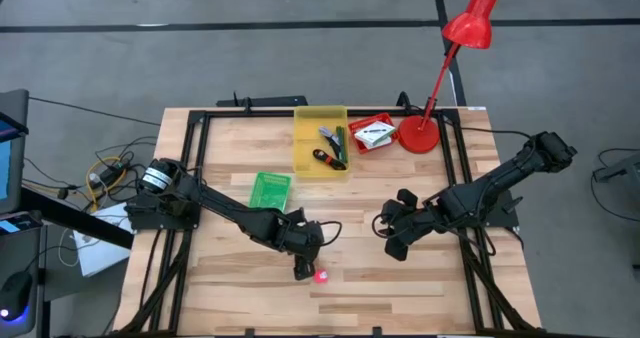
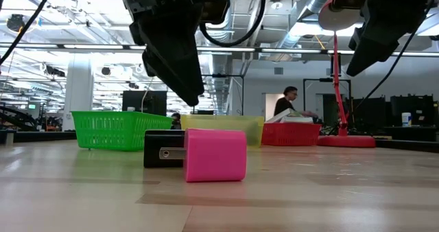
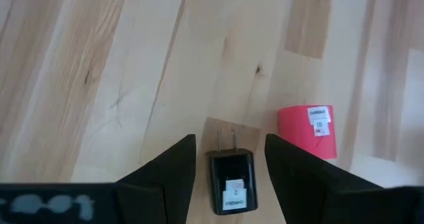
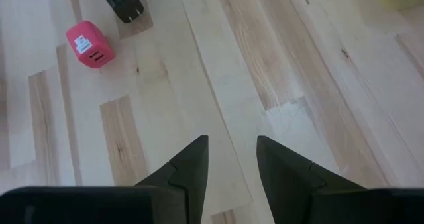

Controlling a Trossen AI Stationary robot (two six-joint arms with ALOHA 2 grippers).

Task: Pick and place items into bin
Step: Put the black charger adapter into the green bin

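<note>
On the wooden table [image 1: 400, 288], the left gripper [image 3: 230, 159] hung spread astride a black charger [image 3: 231, 181], a pink charger [image 3: 308, 129] just beside it, while the right gripper [image 4: 232, 159] waited open.

Two black jointed arms [image 1: 225, 210] with trailing black cables; each gripper [image 3: 228, 159] has two dark, wedge-shaped fingers [image 4: 189, 164].

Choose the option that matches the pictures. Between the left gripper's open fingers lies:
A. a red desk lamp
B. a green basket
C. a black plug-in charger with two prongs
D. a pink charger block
C: in the left wrist view the black plug-in charger sits between the open fingers of the left gripper, while the pink charger block lies off to the side.
</note>
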